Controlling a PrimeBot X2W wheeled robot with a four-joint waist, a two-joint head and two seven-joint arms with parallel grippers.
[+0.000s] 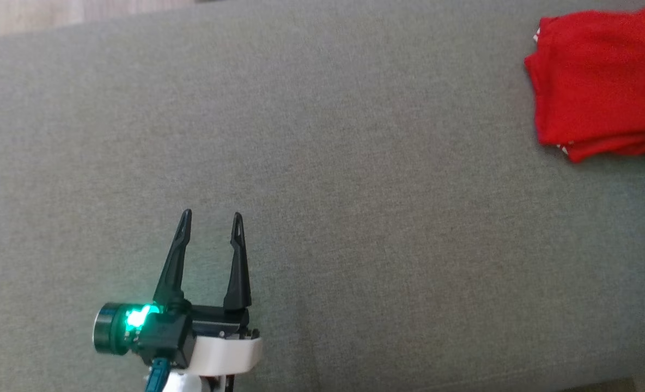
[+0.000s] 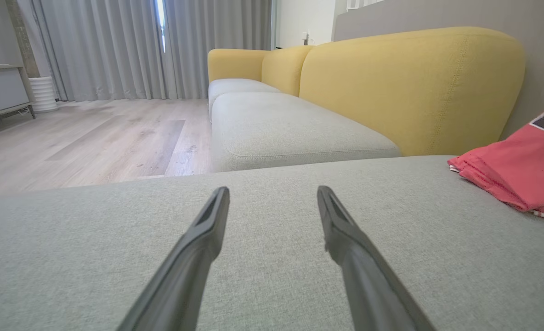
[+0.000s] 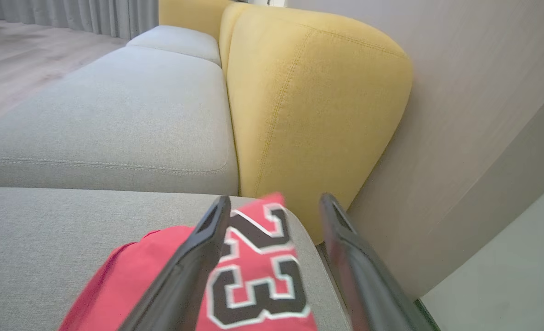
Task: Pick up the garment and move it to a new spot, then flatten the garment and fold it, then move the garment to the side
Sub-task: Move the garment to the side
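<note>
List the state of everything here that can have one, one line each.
garment: folded, lying on the cushion, not gripped
left pincer: open, empty, over bare cushion
right pincer: open, empty, over the garment
curtains: drawn, with a narrow gap

A sofa (image 2: 308, 142) with grey seat cushions (image 2: 249, 115) and yellow backrests (image 2: 410, 87) stands on a light wooden floor (image 2: 93, 138); grey curtains (image 2: 106, 46) hang behind, with daylight between them.
</note>
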